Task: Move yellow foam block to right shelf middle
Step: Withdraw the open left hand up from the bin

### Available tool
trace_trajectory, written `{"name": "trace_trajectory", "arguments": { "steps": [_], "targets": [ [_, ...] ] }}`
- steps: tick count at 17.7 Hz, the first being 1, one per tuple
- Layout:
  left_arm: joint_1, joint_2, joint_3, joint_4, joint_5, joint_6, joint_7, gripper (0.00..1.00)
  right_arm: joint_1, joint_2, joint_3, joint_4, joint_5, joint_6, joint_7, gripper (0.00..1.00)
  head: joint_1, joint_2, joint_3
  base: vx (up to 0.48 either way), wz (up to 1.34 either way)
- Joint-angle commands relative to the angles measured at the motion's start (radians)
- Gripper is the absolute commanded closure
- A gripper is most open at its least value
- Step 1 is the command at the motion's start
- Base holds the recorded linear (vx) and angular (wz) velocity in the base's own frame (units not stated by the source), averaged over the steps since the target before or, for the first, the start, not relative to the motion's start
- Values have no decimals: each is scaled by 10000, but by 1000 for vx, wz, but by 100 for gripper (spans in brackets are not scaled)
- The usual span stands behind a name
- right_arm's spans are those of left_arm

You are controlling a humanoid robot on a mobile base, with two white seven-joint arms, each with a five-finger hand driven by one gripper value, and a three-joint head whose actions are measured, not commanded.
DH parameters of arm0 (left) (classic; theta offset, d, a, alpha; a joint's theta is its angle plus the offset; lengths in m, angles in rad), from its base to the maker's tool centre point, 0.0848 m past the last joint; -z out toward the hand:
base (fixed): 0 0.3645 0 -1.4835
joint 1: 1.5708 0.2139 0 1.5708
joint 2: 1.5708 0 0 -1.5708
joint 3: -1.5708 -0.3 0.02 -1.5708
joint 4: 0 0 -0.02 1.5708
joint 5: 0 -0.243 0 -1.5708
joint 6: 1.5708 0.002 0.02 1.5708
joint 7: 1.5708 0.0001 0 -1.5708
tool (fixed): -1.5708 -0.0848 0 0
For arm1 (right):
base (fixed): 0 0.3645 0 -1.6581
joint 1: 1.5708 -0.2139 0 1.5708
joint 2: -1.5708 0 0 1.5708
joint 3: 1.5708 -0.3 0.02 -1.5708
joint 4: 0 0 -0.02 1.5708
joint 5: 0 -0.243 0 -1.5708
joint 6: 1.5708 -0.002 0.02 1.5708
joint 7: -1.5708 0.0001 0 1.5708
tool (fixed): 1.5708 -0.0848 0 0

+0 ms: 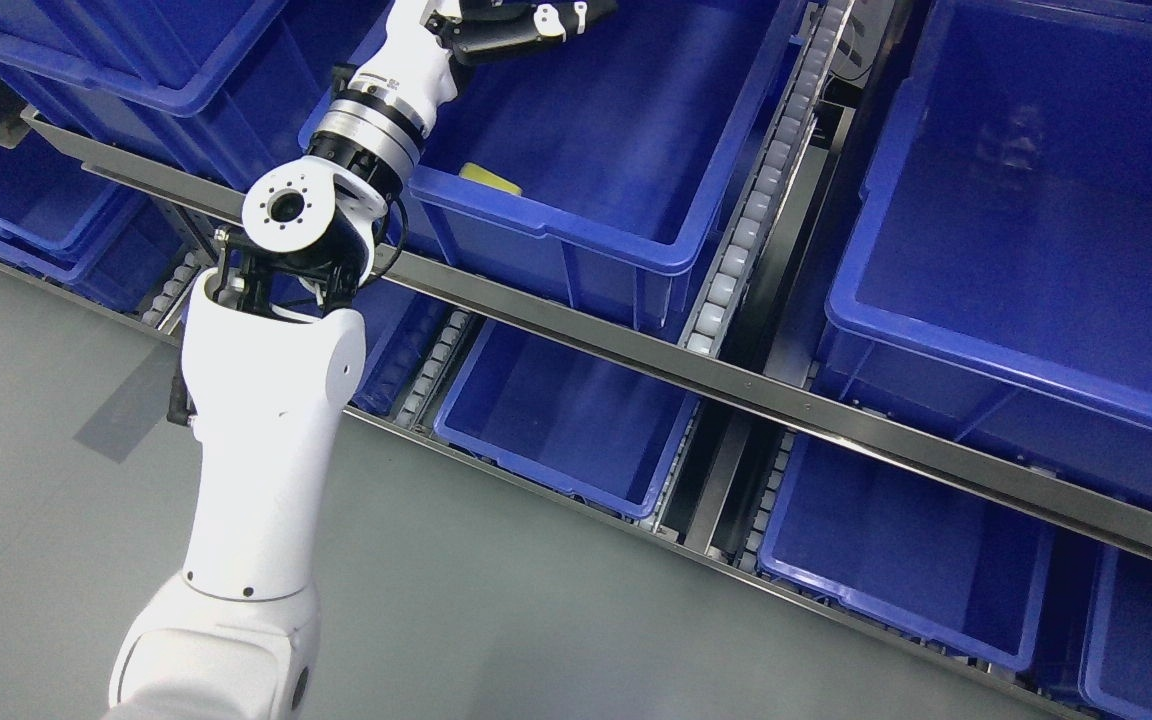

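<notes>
While the left arm (pixel 266 440) reaches up from the lower left, the yellow foam block (pixel 489 178) lies in the left middle-shelf bin (pixel 576 225), the right bin (pixel 1016 330) holding none; farther up, the left hand (pixel 526 22) hovers with fingers loosely extended, holding nothing, so the carry remains.

Gloss is being shown by blue moulded-plastic bins (pixel 636 130) & white plastic arm shell (pixel 266 440); brushed-metal shelf rail (pixel 736 385) is looking satin.
</notes>
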Motion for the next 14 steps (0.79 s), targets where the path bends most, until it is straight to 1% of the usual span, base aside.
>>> {"name": "trace_trajectory", "arguments": {
  "steps": [1,3,8,14],
  "targets": [
    [1250,174,-361,201,-112,-2211,-42,0,-15,-175,0,-175,0,-1,1,0,0,0,0,4,-15],
    [1573,174,-208,170,-112,-2520,-11,0,-31,-175,0,-175,-15,-1,1,0,0,0,0,2,-7],
    [2141,174,38,155,-112,-2491,20,0,-31,-175,0,-175,0,-1,1,0,0,0,0,-11,10],
    [2157,174,23,78,-112,-2460,35,0,-31,-175,0,-175,0,-1,1,0,0,0,0,-3,14]
  ]
}}
